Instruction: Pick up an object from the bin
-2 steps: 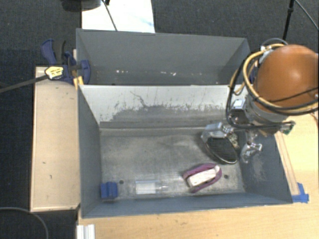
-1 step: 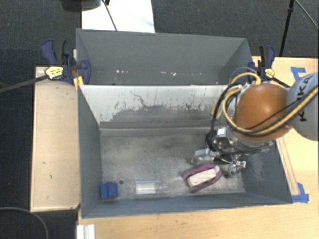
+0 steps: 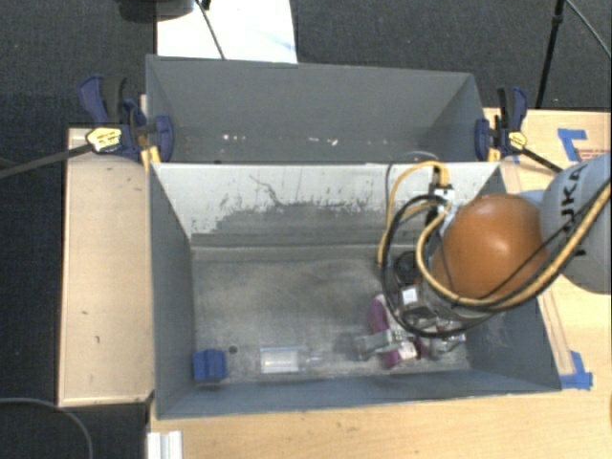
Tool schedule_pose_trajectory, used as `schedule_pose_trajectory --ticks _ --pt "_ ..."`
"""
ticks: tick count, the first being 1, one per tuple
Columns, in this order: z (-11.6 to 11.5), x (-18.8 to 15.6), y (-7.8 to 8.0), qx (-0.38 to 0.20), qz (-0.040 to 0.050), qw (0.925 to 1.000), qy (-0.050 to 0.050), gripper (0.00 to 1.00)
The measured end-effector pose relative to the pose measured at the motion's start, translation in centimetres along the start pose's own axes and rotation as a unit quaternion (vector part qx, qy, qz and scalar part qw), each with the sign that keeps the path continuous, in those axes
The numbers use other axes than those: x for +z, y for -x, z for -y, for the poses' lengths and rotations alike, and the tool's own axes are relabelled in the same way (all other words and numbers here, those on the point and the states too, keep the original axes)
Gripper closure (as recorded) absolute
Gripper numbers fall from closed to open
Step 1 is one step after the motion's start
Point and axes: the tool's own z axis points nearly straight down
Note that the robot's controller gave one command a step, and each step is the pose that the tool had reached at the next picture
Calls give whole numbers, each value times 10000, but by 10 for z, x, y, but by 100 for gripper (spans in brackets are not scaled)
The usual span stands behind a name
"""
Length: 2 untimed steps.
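My gripper [image 3: 425, 327] is low over the bin floor at the front right, under the arm's orange cover and looped cables. Right at its left side lies a small purple and white thing [image 3: 382, 315]. A second purple piece [image 3: 393, 354] sits by the front wall with a silvery bit [image 3: 367, 344] beside it. I cannot make out whether either of them is between the gripper's tips or only next to them.
A small clear plastic piece [image 3: 279, 360] lies along the front wall near the middle. A blue block [image 3: 208, 365] sits in the front left corner. The bin's sloping walls rise close on the right and front of the gripper.
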Motion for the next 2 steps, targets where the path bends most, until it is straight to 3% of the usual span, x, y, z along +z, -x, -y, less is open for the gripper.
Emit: schedule_pose_trajectory --ticks 1,2 --pt "0 0 -1 13 -8 10000 3 100" --pt "11 -144 -7 -55 -15 10000 -30 100"
